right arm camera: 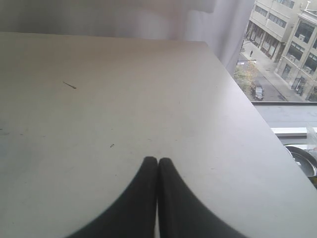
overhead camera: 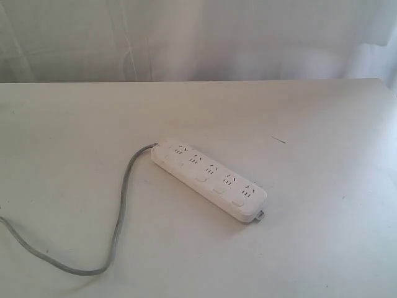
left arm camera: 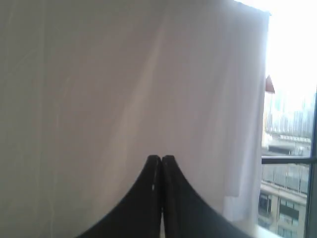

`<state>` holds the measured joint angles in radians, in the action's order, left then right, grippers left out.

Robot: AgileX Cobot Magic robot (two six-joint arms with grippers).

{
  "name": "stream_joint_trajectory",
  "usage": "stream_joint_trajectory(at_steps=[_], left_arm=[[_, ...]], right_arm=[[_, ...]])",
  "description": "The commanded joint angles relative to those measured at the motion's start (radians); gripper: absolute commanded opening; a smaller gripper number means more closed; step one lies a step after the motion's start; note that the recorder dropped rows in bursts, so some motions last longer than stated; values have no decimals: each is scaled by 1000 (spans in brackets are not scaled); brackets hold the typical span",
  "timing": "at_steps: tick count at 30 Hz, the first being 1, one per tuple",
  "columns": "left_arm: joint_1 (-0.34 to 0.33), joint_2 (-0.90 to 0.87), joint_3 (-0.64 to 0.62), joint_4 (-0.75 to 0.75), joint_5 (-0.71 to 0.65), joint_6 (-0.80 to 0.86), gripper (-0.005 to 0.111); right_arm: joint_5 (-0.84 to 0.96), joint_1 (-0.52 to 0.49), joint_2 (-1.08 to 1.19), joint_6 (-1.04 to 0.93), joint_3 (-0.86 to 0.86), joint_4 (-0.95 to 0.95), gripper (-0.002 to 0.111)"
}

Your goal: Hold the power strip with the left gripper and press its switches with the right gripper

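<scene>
The white power strip lies slantwise near the middle of the table in the exterior view, its grey cord curling off to the left edge. Its small white switches run in a row along the near side, below the outlets. Neither arm appears in that view. My left gripper is shut with nothing in it, facing a white curtain. My right gripper is shut too, holding nothing, over bare table. The strip shows in neither wrist view.
The white table ends at a back edge before a white curtain. In the right wrist view the table's edge runs beside a window sill, with a round metal object past it.
</scene>
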<state>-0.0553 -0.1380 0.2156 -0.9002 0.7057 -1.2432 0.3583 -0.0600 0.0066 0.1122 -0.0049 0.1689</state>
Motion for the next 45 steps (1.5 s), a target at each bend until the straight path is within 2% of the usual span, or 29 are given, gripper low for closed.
stream_joint_trajectory(at_steps=[1,2,4,6,8,15,18,21,27,39,45], left_arm=[[-1,-135,172,-422,-9,-260,0],[-1,-180,215,-537,-5,-326,0],[-1,-238,269,-676,16,-410,0],[-1,-273,316,-797,36,-479,0],[-1,-279,348,-844,38,-518,0],[-2,-281,373,-844,45,-532,0],[-2,-293,373,-844,7,-527,0],[-2,-324,373,-844,-4,-465,0],[-2,-409,373,-844,133,-325,0],[-2,-490,373,-844,301,-256,0],[-2,-520,373,-807,266,-241,0]], right_arm=[[-7,2,-7,-3,5,7,0],[-7,2,-7,-3,5,7,0],[-7,2,-7,-3,5,7,0],[-7,2,-7,-3,5,7,0],[-7,2,-7,-3,5,7,0],[-7,2,-7,-3,5,7,0],[-7,2,-7,-3,5,7,0],[-7,2,-7,-3,5,7,0],[-7,2,-7,-3,5,7,0],[-7,2,-7,-3,5,7,0],[-7,2,-7,-3,5,7,0]])
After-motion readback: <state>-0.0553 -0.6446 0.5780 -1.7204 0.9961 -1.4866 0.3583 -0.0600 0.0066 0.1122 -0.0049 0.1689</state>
